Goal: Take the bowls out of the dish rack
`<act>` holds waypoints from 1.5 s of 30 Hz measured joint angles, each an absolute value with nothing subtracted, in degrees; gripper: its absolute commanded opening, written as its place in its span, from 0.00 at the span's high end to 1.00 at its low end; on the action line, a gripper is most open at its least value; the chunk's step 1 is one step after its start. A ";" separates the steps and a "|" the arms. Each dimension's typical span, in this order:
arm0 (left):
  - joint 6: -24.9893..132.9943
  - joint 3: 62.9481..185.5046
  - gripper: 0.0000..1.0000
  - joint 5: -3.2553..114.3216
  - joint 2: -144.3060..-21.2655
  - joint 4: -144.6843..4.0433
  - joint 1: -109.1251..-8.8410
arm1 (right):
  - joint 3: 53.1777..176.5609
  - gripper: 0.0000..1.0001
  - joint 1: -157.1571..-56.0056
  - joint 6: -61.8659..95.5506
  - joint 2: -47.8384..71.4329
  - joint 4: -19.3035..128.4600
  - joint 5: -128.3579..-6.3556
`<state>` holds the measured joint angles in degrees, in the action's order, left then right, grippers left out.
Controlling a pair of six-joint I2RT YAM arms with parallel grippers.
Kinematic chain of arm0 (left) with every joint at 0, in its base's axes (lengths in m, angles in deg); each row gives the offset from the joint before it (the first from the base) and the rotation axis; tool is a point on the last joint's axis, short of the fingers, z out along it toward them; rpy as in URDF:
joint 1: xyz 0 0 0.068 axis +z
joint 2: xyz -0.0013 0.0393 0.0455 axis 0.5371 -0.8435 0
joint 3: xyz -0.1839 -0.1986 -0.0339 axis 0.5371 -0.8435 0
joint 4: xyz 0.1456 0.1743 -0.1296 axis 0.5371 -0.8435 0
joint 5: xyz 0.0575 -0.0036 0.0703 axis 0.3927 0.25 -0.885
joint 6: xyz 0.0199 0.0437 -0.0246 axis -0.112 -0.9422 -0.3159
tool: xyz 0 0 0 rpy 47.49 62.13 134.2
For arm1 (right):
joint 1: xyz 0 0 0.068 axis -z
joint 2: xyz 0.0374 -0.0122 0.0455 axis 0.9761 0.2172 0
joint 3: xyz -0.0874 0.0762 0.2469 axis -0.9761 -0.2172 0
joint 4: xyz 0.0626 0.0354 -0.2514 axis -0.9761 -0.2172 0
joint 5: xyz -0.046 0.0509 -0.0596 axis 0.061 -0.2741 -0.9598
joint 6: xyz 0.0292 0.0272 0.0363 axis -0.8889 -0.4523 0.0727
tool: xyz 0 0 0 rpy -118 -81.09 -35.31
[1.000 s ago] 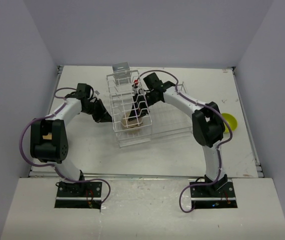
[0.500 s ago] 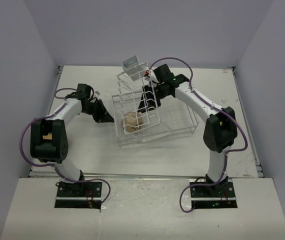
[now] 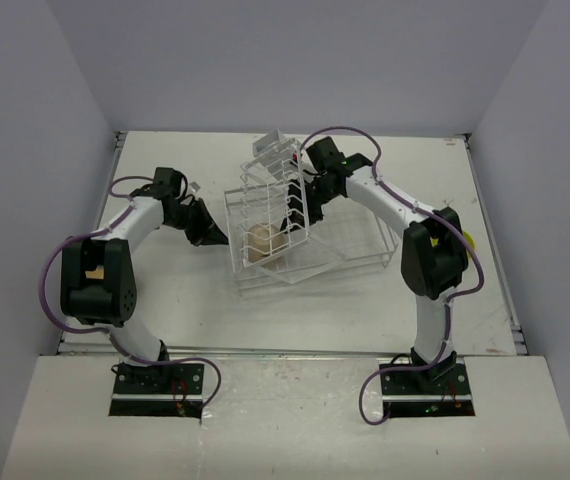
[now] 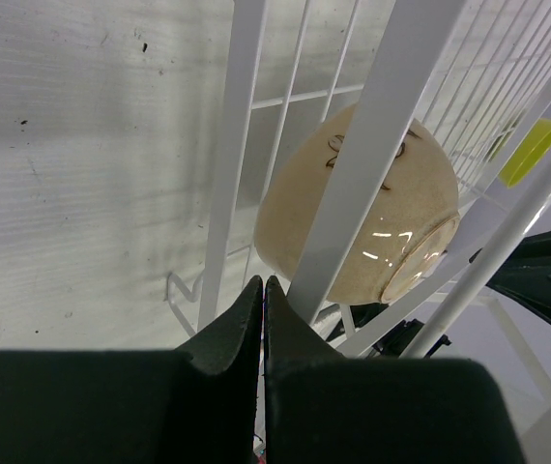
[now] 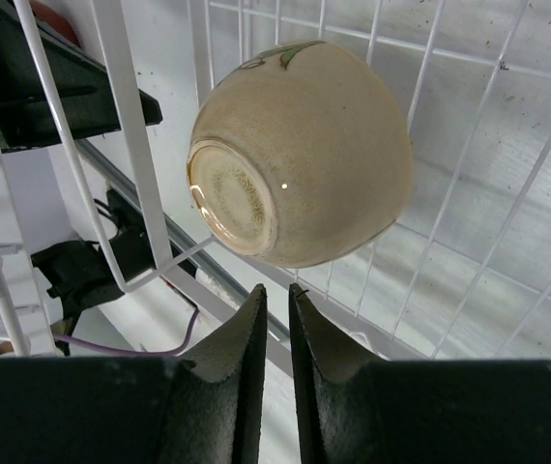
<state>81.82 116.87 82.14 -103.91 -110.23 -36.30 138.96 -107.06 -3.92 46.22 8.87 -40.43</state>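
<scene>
Rack (image 3: 350, 246) sits skewed near the middle of the table (image 3: 185, 300), its tall basket part on the 9 o'clock side and its flat wire part reaching toward 3 o'clock. The basket's far end rises toward 12 o'clock, so the rack appears tilted, though how much of it rests on the table cannot be told.

1 beige bowl (image 3: 261, 243) lies on its side inside the basket part, low at its 6 o'clock end. The right wrist view faces its round foot ring, with a green mark on the bowl's side at 12 o'clock.

A yellow bowl (image 4: 530, 152) stands outside the rack at its 3 o'clock, mostly hidden behind the right arm in the top view.

The left gripper (image 3: 215, 236) is at the rack's 9 o'clock edge, low, against the outer wires. Its fingers (image 4: 227, 319) are pressed together, and whether a thin wire is caught between them cannot be told. The beige bowl is just beyond them, behind 2 white bars.

The right gripper (image 3: 296, 205) reaches in from 1 o'clock among the basket wires. Its fingers (image 5: 242, 333) stand a narrow slit apart with nothing seen between them, and the beige bowl hangs just past their tips, not touching.
</scene>
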 measured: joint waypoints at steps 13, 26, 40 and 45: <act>81.56 118.27 0.99 82.12 -105.05 -110.71 -36.28 | 136.33 0.88 -106.88 -3.57 46.61 11.34 -40.56; 80.73 119.15 0.99 82.10 -105.90 -110.82 -36.25 | 135.00 0.89 -106.69 -3.43 46.46 15.30 -34.27; 80.73 119.15 0.99 82.12 -105.90 -110.77 -36.25 | 124.93 0.91 -106.62 -10.93 42.15 34.42 -18.20; 80.71 119.15 0.99 82.14 -105.90 -110.73 -36.25 | 123.07 0.92 -106.62 -13.58 41.63 40.26 -14.81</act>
